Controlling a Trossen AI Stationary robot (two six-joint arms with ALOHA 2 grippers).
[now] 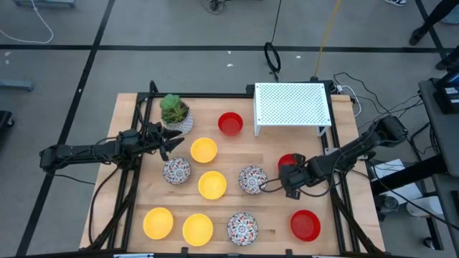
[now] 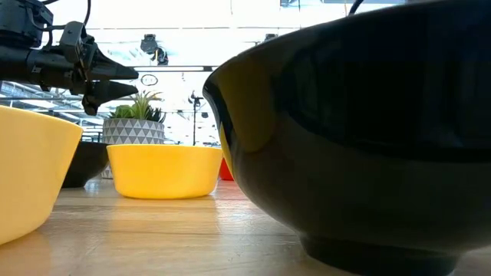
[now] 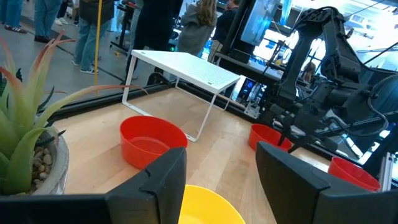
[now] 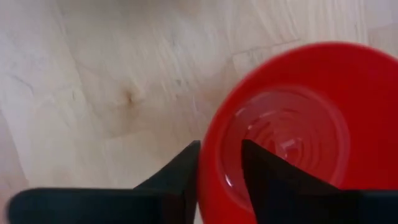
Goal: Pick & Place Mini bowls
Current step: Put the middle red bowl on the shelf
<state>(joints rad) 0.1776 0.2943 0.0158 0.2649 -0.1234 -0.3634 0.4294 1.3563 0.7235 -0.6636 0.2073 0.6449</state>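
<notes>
Checking high view: right gripper (image 1: 293, 174) sits on a red mini bowl (image 1: 287, 163) at the worktop's (image 1: 136, 208) right side; left gripper (image 1: 166, 142) waits, fingers apart. Right wrist view: fingers straddle its rim (image 4: 208, 162), wall between them, nearly clamped; I lift next

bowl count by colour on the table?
Yellow bowls: 4
Red bowls: 3, one pinched at the rim by the right gripper
Patterned bowls: 3
Total: 10
</notes>
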